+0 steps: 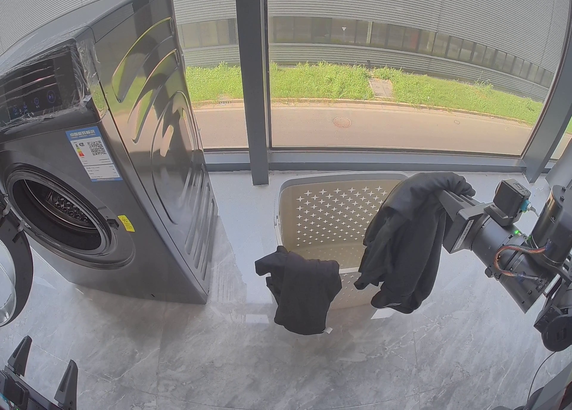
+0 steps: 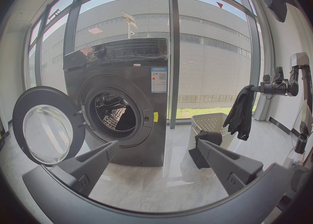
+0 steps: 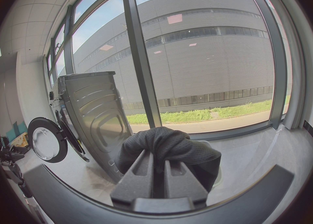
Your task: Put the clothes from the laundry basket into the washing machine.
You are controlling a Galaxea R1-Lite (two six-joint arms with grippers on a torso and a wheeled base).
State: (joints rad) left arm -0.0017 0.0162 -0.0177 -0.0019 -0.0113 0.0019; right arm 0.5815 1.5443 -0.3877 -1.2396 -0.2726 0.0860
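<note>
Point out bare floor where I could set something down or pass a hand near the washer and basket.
Bare floor runs wide in front of the washing machine and the laundry basket; a narrower strip lies between them. Crowded: the basket's front rim, draped with a black garment, and over its right side, where the right claw holds a second garment.

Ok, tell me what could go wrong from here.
1. The black garment hangs loose from the right hand; its trailing end may catch the laundry basket rim in transit.
2. That loose end might also hang out of the washing machine opening instead of landing inside.
3. The second garment is draped over the basket's front rim, mostly outside, and may slide onto the floor.
</note>
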